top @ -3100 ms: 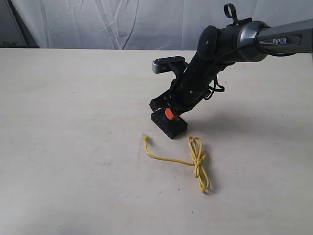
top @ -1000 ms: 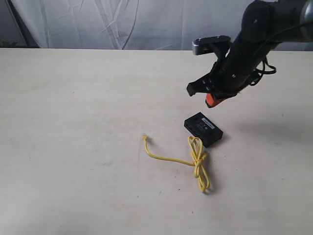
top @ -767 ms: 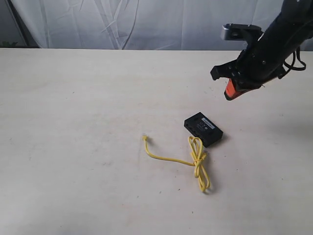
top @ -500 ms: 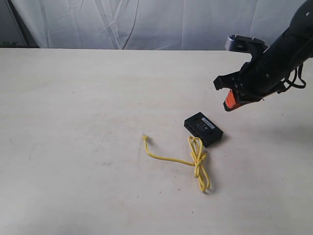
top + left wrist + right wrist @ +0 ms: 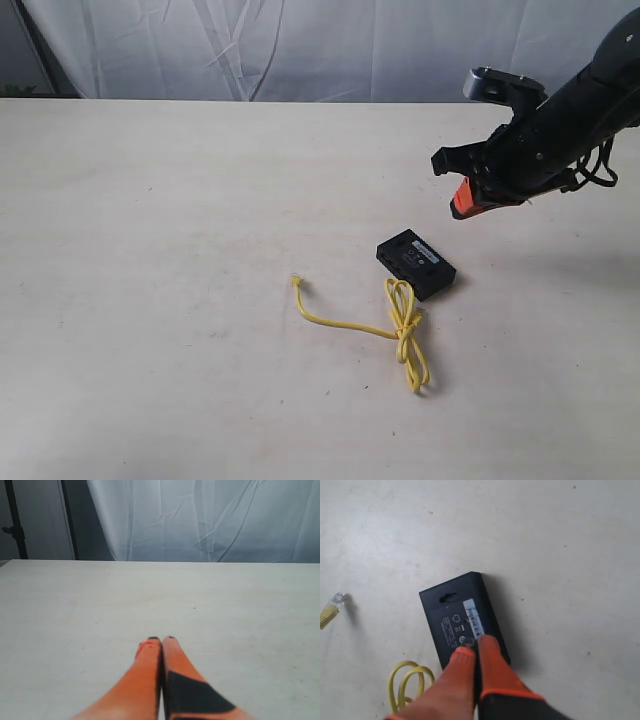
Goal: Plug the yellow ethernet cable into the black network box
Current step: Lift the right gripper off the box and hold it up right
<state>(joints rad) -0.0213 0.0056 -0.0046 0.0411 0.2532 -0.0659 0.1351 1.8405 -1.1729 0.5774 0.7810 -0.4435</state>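
The black network box [image 5: 416,264] [image 5: 461,624] lies flat on the table, label strip up. The yellow ethernet cable [image 5: 400,325] rests just in front of it, knotted into loops [image 5: 406,684], one clear plug [image 5: 296,283] [image 5: 333,606] lying free to the left. My right gripper [image 5: 462,203] [image 5: 476,644] hangs in the air up and to the right of the box, its orange fingers pressed together and holding nothing. My left gripper [image 5: 161,641] is shut too, over bare table, and does not appear in the exterior view.
The table [image 5: 150,250] is a pale beige surface. A white curtain [image 5: 300,45] hangs behind its far edge. A dark stand [image 5: 12,520] shows beside the curtain in the left wrist view.
The right gripper came off the box, which now sits further right by the cable loops, then rose and swung right. In the last half second it edged slightly up and left.
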